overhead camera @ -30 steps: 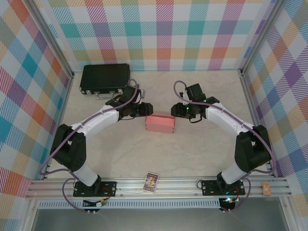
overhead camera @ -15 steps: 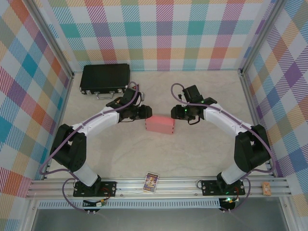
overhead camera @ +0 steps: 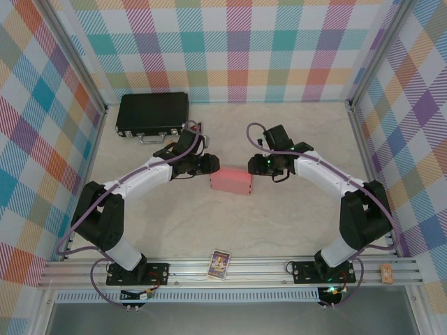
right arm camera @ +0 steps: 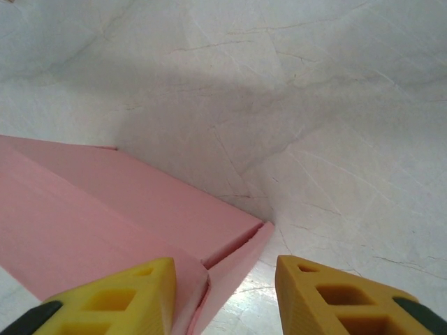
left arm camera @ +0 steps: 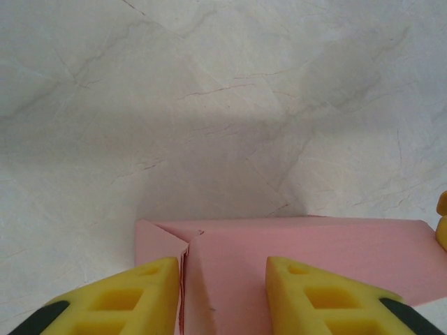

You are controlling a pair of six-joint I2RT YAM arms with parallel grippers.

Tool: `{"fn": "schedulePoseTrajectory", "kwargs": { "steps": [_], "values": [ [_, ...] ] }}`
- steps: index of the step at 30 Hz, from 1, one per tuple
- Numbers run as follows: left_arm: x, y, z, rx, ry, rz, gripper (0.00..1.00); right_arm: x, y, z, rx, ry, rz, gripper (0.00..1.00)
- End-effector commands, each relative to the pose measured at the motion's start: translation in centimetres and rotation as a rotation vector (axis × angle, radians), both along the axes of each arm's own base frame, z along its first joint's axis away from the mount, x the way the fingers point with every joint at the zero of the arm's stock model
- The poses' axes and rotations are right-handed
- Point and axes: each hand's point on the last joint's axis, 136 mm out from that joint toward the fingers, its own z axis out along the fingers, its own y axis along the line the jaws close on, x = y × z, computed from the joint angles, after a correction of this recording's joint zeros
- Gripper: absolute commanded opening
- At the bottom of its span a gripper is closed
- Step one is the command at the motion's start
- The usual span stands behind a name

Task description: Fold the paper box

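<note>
Paper box [overhead camera: 232, 181]: thin salmon-pink card, matt, smooth, sharp creases.
Table [overhead camera: 293, 223]: marble-look top, smooth, faint sheen under light.
Left fingers [left arm camera: 133, 296], right fingers [right arm camera: 335, 293]: yellow plastic, matt.
Black case [overhead camera: 152, 112]: hard plastic, low gloss; latches look like bright metal.
Front rail [overhead camera: 279, 269]: bare aluminium, satin.
Arm shells [overhead camera: 140, 174]: white plastic, glossy.

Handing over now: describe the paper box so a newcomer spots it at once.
On the pale table, find the middle, between the left gripper and right gripper. The paper box is the small salmon-pink block there, unlike the black case at far left.
</note>
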Motion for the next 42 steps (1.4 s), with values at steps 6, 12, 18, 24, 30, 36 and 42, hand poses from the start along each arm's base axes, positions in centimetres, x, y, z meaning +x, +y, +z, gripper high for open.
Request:
{"fn": "schedulePoseTrajectory", "kwargs": {
  "steps": [6,12,18,24,30,36,42],
  "values": [
    [-1.9,1.1,-2.5,0.066,0.059,0.008,0.35,-1.1,-0.6,-1.6,-0.063,0.017,0.023,0.42],
    [-2.5,1.3,-3.4,0.093,0.072,0.006,0.35,-1.5,-0.5,-2.1,-0.074,0.005,0.039,0.42],
    [-3.1,1.5,-4.2,0.129,0.077,-0.009,0.35,-2.0,-0.5,-2.4,-0.106,-0.014,0.063,0.42],
    [-3.6,1.7,-4.8,0.150,0.080,-0.013,0.35,-2.4,-0.6,-3.0,-0.135,-0.025,0.088,0.43],
    [-3.9,1.9,-5.0,0.165,0.077,-0.021,0.37,-2.9,-0.7,-3.5,-0.166,-0.031,0.106,0.43],
    [-4.2,2.1,-5.4,0.180,0.083,-0.027,0.37,-3.1,-1.1,-4.0,-0.187,-0.027,0.102,0.43],
    [-4.4,2.3,-5.6,0.183,0.077,-0.028,0.37,-3.0,-0.8,-3.7,-0.163,-0.040,0.098,0.43]
  ]
}}
